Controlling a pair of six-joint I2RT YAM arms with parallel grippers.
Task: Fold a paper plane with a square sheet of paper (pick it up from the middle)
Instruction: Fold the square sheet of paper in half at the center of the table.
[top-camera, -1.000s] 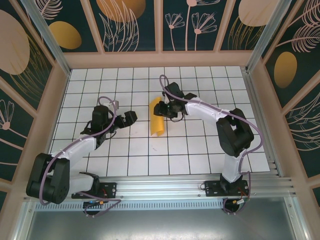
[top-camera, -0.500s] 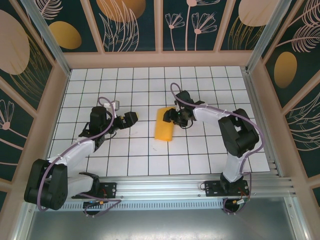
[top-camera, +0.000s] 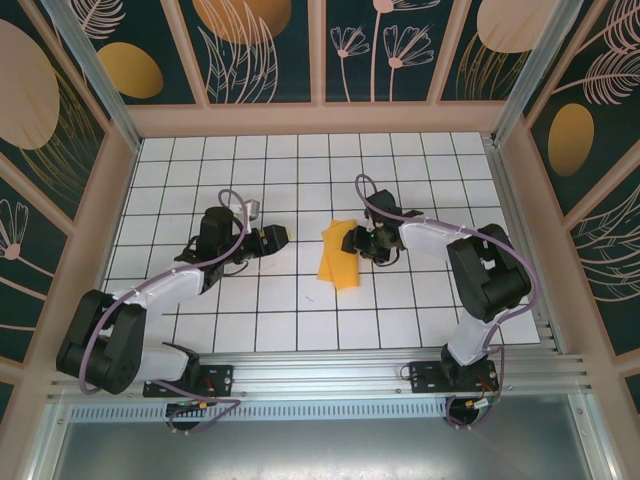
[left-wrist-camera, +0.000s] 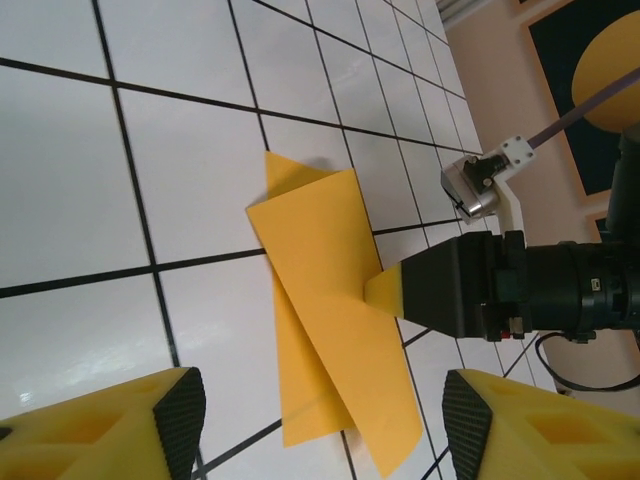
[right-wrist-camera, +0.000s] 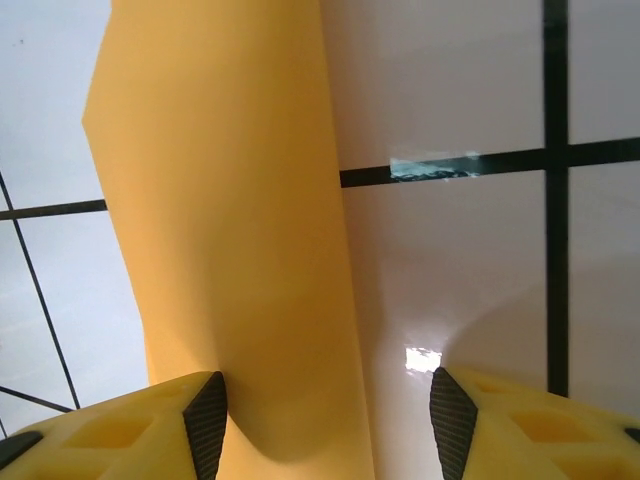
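Since half a second ago the left pincer (top-camera: 278, 238) has been sliding in toward the paper (top-camera: 340, 256). The right pincer (top-camera: 363, 241) has been drawing back a little toward its own side. The paper, then a tidy rounded fold, is now lying as two flaps askew of each other.

The paper is sitting on the table (top-camera: 400, 300) between the two pincers. It is touching the right pincer's tips and lying near the left one's, but apart from them. In the left wrist view the upper flap is crossing the lower one at a slant, so their edges are not meeting, and the right pincer's yellow fingertip is showing against the paper. In the right wrist view that pincer's jaws are standing apart, with the paper (right-wrist-camera: 230, 230) running between and under them; they are not squeezing it. The left pincer (left-wrist-camera: 322, 390) is also hanging wide open, holding nothing and pointing at the paper just ahead of it.

I am judging the task to be at an early stage: one rough half fold is in, and it is looking crooked. No pointed nose and no wings are showing yet. Most of the job is still waiting: squaring up this fold, pressing it flat, folding the corners to a point, then turning down the wings.
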